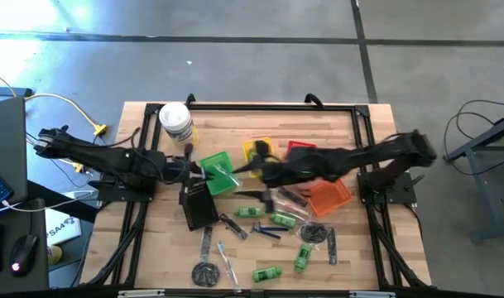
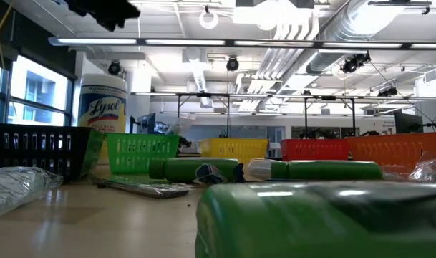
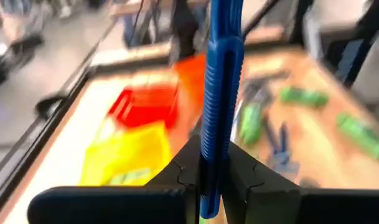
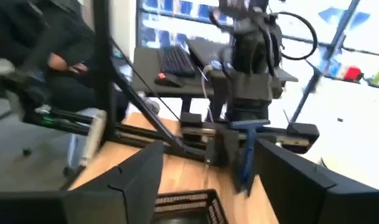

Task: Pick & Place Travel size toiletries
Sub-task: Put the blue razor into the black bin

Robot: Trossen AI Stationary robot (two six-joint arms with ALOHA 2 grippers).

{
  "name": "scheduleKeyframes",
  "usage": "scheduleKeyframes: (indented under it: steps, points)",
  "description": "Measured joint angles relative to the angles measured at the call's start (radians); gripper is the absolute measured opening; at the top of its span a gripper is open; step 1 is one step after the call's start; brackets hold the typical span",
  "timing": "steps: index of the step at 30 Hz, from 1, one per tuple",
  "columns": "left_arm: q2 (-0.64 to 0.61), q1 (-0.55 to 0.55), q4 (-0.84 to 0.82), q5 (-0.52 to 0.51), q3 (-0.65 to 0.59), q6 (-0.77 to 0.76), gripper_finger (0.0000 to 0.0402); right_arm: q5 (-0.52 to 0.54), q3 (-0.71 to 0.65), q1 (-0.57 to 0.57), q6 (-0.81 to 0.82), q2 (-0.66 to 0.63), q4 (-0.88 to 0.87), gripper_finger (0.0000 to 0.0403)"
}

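Razor (image 3: 219,93) first: your left gripper (image 3: 209,177) pinches the dark blue handle between pressed-together fingers, its long axis running straight out from the fingertips, free end pointing away from the wrist toward your right gripper. You hold it above the green basket (image 1: 218,170). Your right gripper (image 4: 205,180) faces it with fingers spread wide, holding nothing.

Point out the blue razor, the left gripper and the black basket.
blue razor (image 3: 219,93): left wrist view, on its handle.
left gripper (image 3: 213,177): left wrist view, between the fingertips clamping the razor.
black basket (image 1: 199,207): high view, on its middle.
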Motion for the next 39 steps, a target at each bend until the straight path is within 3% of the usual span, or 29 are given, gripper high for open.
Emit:
scheduleKeyframes:
  steps: [5,12,18,27,39]
  points:
    - [0.041,0.0,-0.289,-0.061,0.159,0.042,0.0025,0.029,-0.282,0.008,0.012,-0.227,0.103,0.0156]
    - [0.151,0.0,-0.662,-0.016,0.3,0.126,0.0025,0.032,-0.644,0.02,0.051,-0.431,0.223,0.0014]
    - [0.288,0.0,-0.798,0.039,0.308,0.157,0.0025,0.095,-0.874,0.068,0.1,-0.508,0.394,0.0003]
    - [0.552,-0.066,-0.87,0.047,0.308,0.221,0.0025,0.306,-1.122,0.18,0.146,-0.555,0.566,0.0003]
    - [0.755,-0.159,-0.872,0.067,0.309,0.239,0.0023,0.325,-1.165,0.171,0.124,-0.565,0.621,0.0004]
